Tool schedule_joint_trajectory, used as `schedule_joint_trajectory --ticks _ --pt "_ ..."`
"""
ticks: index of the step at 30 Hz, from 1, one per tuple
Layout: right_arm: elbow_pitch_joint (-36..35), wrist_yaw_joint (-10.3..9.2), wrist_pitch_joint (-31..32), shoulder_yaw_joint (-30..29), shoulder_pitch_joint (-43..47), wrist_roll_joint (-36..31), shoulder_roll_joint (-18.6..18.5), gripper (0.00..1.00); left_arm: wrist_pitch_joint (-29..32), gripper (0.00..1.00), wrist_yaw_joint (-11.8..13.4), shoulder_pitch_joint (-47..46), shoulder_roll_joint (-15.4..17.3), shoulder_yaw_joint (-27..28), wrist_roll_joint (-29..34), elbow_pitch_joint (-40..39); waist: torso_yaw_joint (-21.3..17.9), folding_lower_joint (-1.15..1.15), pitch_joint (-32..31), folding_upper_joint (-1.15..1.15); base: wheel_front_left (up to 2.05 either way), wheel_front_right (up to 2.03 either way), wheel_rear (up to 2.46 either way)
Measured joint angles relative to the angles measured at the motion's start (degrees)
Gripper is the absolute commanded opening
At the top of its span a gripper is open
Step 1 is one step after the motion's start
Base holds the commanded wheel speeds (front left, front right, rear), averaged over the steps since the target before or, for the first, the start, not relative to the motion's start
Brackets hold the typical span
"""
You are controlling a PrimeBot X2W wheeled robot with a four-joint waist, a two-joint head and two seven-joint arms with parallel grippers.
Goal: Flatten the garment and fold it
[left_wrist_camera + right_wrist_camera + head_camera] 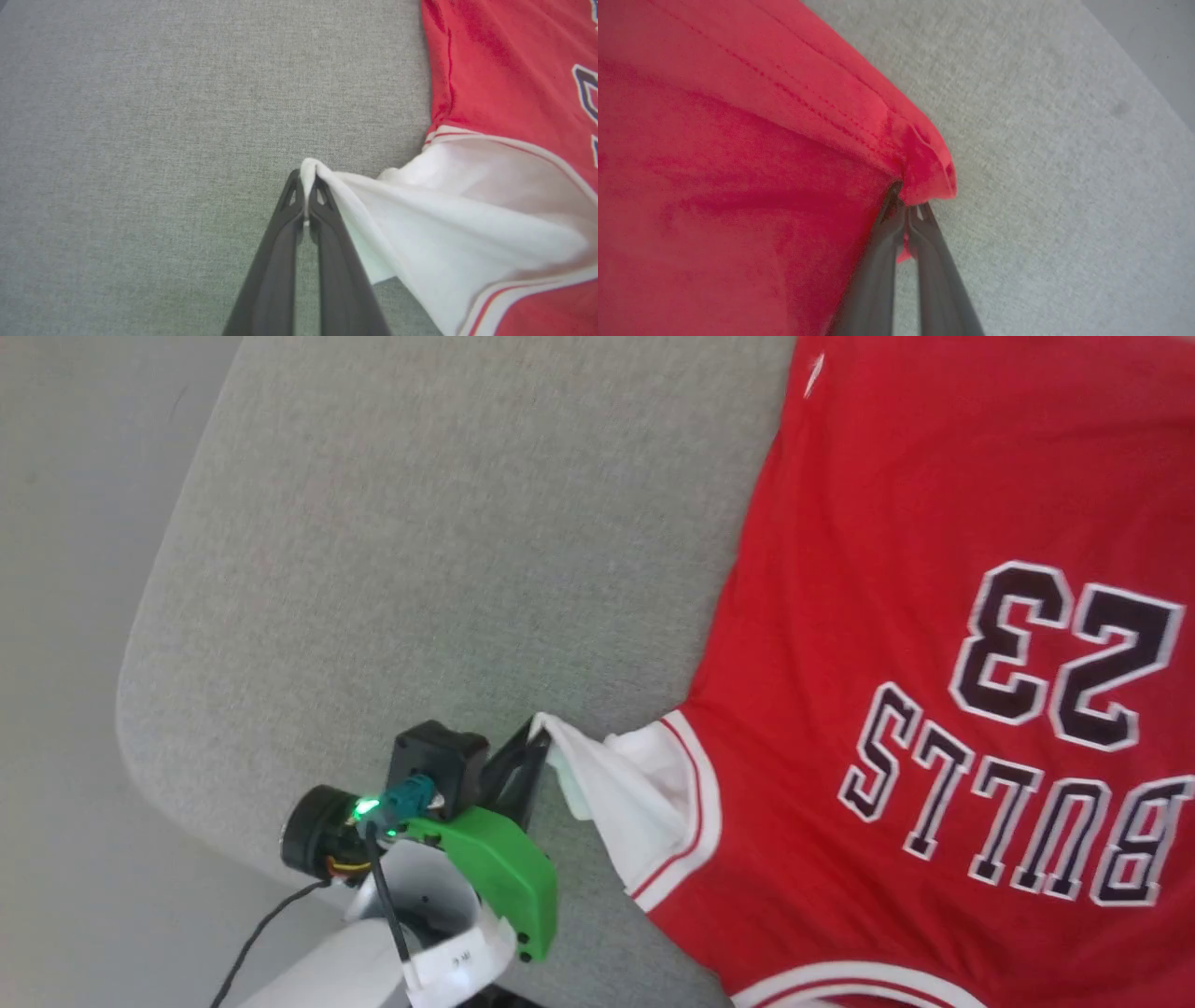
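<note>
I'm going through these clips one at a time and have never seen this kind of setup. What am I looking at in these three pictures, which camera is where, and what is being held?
This is a two-armed robot working over a grey fabric surface. The head view looks down from the robot's head; the other two pictures come from cameras on each wrist, looking along that arm's two dark fingers.

On the surface lies a red jersey with white short sleeves, printed "BULLS 23", seen upside down from the head.

The left gripper has its jaws shut on a pinch of the white sleeve, pulling it out sideways. In the head view the same gripper sits at the sleeve's tip.

The right gripper has its jaws shut on a red corner of the jersey at its stitched hem.
</note>
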Motion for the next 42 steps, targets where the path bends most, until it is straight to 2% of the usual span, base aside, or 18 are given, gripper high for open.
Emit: schedule_joint_trajectory --ticks 11,16,21,27,32,38,39,40,42 --pt "-0.18 0.0 -7.31 6.53 14.48 8.29 -0.97 0.0 3.96 0.0 0.59 2.13 4.25 0.64 -3.03 1.81 -5.69 0.0 -10.14 0.0 0.0 0.0 0.0" --pt "-2.22 -0.01 -10.59 6.38 22.74 12.04 -1.45 0.0 4.54 0.0 1.83 4.63 5.61 0.96 -3.83 1.8 -8.94 0.0 -14.43 0.0 0.0 0.0 0.0" --pt "-4.89 -0.01 -12.05 2.65 31.97 13.54 -0.98 0.0 4.52 0.0 2.6 6.99 6.77 1.46 -5.46 2.03 -12.38 -0.01 -18.27 0.0 0.0 0.0 0.0" --pt "-9.13 -0.01 -11.74 -3.07 43.45 11.99 0.3 0.0 4.01 0.0 3.1 8.9 7.4 1.85 -6.06 2.35 -15.81 -0.01 -22.05 0.0 0.0 0.0 0.0" --pt "-12.73 -0.01 -8.67 -8.76 51.69 9.64 4.2 0.0 3.93 0.0 3.55 10.08 7.58 1.8 -6.47 2.47 -18.04 -0.01 -24.38 0.0 0.0 0.0 0.0" --pt "-16.88 -0.01 -5.69 -13.65 56.25 5.52 8.05 0.0 3.94 0.0 3.57 10.12 7.46 1.51 -6.47 2.45 -18.96 -0.01 -25.16 0.0 0.0 0.0 0.0" --pt "-17.64 -0.01 -5.27 -14.32 56.26 5.0 8.68 0.31 3.94 0.0 3.56 10.09 7.42 1.51 -6.47 2.46 -18.86 -0.01 -25.02 0.0 0.0 0.0 0.0" --pt "-18.41 -0.01 -5.06 -14.61 56.26 4.67 8.93 1.0 3.94 0.0 3.56 10.04 7.36 1.52 -6.47 2.46 -18.76 -0.01 -24.88 0.0 0.0 0.0 0.0" --pt "-20.31 -0.01 -4.39 -15.25 56.15 4.57 9.05 1.0 3.94 0.0 3.54 9.98 7.26 1.51 -6.46 2.48 -18.49 -0.01 -24.49 0.0 0.0 0.0 0.0"
